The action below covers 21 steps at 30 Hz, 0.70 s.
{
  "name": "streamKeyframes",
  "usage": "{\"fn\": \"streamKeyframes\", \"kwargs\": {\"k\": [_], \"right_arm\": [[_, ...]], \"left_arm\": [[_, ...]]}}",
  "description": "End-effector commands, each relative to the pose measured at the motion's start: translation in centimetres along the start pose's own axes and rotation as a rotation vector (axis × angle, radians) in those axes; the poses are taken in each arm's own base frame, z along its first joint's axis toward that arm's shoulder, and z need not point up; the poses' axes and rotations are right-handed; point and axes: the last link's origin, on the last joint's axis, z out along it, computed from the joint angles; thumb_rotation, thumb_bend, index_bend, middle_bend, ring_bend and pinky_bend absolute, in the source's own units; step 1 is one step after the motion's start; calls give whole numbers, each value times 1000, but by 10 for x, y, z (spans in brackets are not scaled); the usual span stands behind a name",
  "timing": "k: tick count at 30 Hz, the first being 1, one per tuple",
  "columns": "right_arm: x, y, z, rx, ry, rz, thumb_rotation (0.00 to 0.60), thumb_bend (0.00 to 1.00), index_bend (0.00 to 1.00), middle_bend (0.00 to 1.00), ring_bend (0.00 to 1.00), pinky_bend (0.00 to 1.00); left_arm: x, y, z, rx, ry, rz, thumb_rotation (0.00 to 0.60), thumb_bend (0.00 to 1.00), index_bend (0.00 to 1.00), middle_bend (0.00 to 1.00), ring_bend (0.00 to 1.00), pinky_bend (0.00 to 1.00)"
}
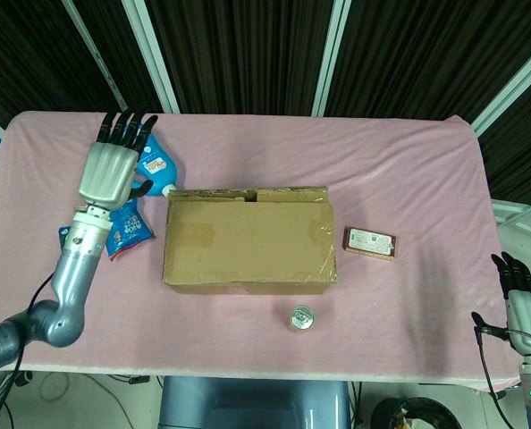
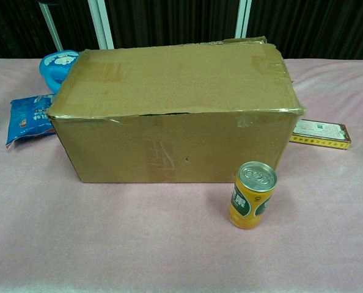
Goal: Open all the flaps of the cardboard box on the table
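The brown cardboard box [image 1: 248,239] [image 2: 175,110] sits mid-table with one taped flap lying flat over its top. The far flap does not show in either view; only a ragged back edge [image 1: 248,190] is visible. My left hand [image 1: 109,170] hovers left of the box's far left corner, fingers spread, holding nothing and apart from the box. My right hand [image 1: 520,304] hangs off the table's right front corner, fingers extended and empty. Neither hand appears in the chest view.
A blue round container [image 1: 158,170] [image 2: 54,64] and blue snack packets [image 1: 122,228] [image 2: 29,119] lie left of the box. A flat yellow-brown carton [image 1: 370,242] [image 2: 319,133] lies to its right. An orange can [image 1: 301,318] [image 2: 253,195] stands in front. Pink cloth [image 1: 408,170] covers the table.
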Motion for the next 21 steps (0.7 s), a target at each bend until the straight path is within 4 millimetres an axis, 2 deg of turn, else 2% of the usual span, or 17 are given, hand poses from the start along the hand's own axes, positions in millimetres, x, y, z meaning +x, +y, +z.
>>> {"fn": "streamKeyframes", "kwargs": {"k": [1,2,3,8,9,14,16,18,20,21], "right_arm": [[1,0,0,-2,1,-4,600,241,0,0,0,234],[1,-1,0,-2,2,-4,600,232,0,0,0,234],[1,-1,0,-3,3,-6,600,229,0,0,0,233],[4,-5,1,7,8,-3,600,226,0,0,0,234],[6,-8,2,24,15,-1,600,226,0,0,0,234],[15,-22,6,84,32,-30,600,254,0,0,0,234],[20,-34,14,115,22,-31,600,276,0,0,0,233],[25,-48,22,137,5,-10,600,373,0,0,0,233],[31,-65,32,170,-12,12,600,613,0,0,0,233],[36,-81,41,205,-28,26,600,698,1,0,0,233]], "left_arm": [[7,-33,-71,25,-23,-29,600,128,0,0,0,0],[7,-37,-82,27,-26,-28,600,128,0,0,0,0],[5,-47,-102,39,-42,-24,600,128,0,0,0,0],[-3,-74,-161,109,-91,-37,600,127,0,0,0,0],[-7,-81,-180,148,-111,-69,600,127,0,0,0,0],[-16,-98,-222,228,-123,-116,600,128,0,0,0,0],[-22,-103,-234,229,-127,-100,600,128,0,0,0,0],[-26,-106,-239,226,-127,-95,600,128,0,0,0,0],[-29,-109,-240,226,-124,-98,600,129,0,0,0,0],[-31,-110,-240,226,-123,-115,600,130,0,0,0,0]]}}
